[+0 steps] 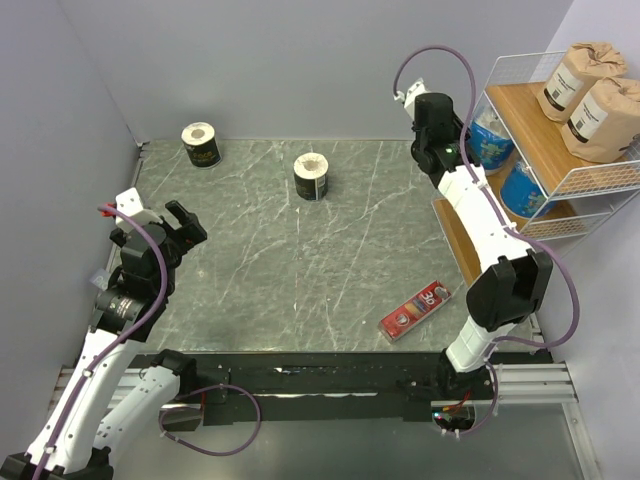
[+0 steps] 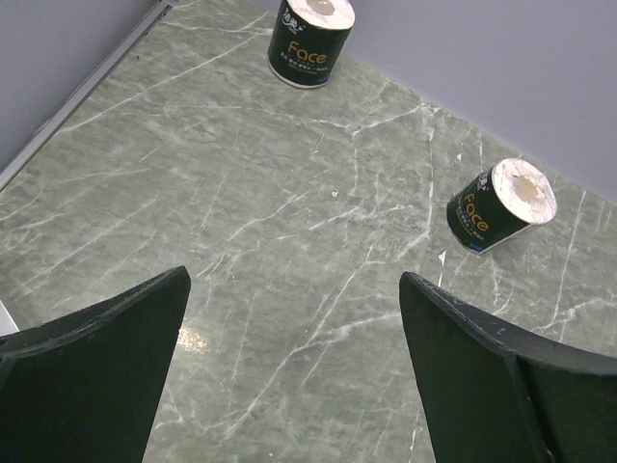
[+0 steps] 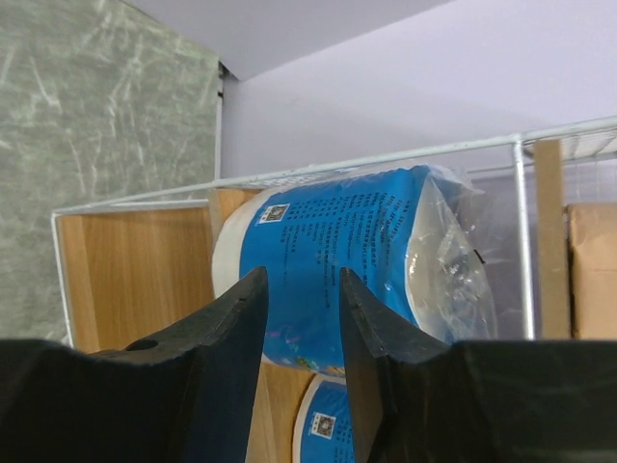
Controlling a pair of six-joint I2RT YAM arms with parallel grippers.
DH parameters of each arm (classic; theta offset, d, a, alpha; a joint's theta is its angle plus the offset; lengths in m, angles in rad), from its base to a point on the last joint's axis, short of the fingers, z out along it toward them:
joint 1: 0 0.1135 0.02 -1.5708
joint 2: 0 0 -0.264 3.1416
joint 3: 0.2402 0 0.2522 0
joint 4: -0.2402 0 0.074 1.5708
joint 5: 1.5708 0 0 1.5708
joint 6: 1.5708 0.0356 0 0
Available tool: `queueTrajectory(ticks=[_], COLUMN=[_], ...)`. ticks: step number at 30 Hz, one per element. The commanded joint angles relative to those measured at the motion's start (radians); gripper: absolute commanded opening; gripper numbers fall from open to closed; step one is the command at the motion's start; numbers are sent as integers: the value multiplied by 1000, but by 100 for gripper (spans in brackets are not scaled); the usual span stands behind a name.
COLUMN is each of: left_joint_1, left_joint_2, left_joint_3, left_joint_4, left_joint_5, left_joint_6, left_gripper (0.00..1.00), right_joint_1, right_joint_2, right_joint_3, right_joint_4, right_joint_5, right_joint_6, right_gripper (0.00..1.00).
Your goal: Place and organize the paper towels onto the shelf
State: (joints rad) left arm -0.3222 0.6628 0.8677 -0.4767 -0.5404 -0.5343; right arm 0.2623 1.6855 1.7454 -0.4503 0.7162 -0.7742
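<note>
The shelf point(image 1: 522, 118) stands at the right edge. Two brown bags point(image 1: 590, 98) sit on its top tier. Two blue rolls lie on the middle tier, one behind point(image 1: 492, 142) and one in front point(image 1: 522, 188). My right gripper point(image 1: 462, 152) hovers just in front of the rear blue roll point(image 3: 347, 260), its jaws slightly apart and empty point(image 3: 302, 275). The other blue roll point(image 3: 328, 424) shows below. Two black rolls point(image 1: 201, 144) point(image 1: 312, 176) stand on the table. My left gripper point(image 1: 188, 225) is open and empty at the left, with both black rolls point(image 2: 310, 40) point(image 2: 501, 204) ahead of it.
A flat red box point(image 1: 415, 310) lies on the table near the right arm's base. The shelf's lowest wooden tier point(image 1: 455, 235) is bare. White wire rails point(image 3: 289, 174) edge the shelf. Grey walls close in the left and back.
</note>
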Motion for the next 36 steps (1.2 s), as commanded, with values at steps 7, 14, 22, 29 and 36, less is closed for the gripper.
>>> queueTrajectory(ticks=[7,14,22,29,36], left_joint_1=[-3,-3,-5,-5,-5], left_joint_2=[-6,-5,3,-2,0], left_joint_3=[-4,-7,-7,-7,-7], left_joint_4=[27,27,24,29,32], left_joint_5=[16,8,5,14,30], left_joint_6=[22,22,22,27,36], left_gripper=[96,97,96,97,96], right_joint_1=[-74,-90,-97,-49,138], right_joint_2=[23,43,63,43,32], right_joint_3=[-6,20,58,95,109], right_joint_4=[16,-7,-45,-108,-85], right_joint_5=[37,35,38,14,-58], right_joint_6=[53,75,104,148,231], right_gripper=[41,40,40,41,47])
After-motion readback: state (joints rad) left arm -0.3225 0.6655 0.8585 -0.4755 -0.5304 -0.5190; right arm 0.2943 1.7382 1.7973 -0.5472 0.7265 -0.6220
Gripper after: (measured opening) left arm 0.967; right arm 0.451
